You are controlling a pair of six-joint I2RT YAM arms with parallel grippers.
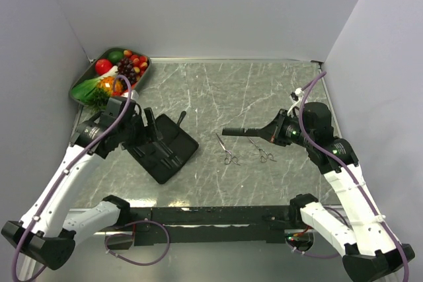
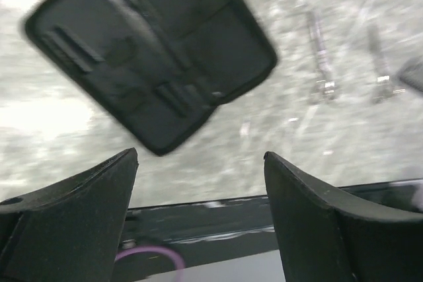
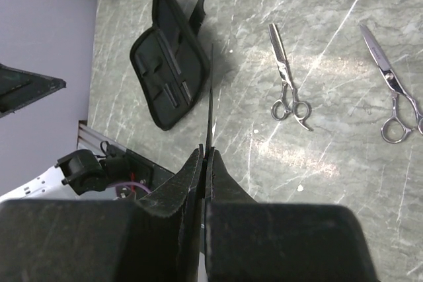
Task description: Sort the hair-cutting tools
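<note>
Flat on the marble table (image 1: 277,90), near its middle: one pair of scissors (image 1: 227,149) and a second pair (image 1: 262,150), side by side but apart, ring handles toward the arms, blades pointing away. Just beyond them, a slim black comb (image 1: 239,131), pinched at one end in the right gripper (image 3: 203,153), jaws clenched tight on it, free end pointing toward the pouch; from the right wrist, only a thin edge-on line. Another black comb (image 1: 180,119) at the far corner of the open black pouch (image 1: 165,153), sticking out past its edge. Above the pouch's left side, the left gripper (image 2: 200,156), jaws spread wide, grasping nothing. In the table's far left corner, a tray (image 1: 148,69) of fruit and vegetables.
</note>
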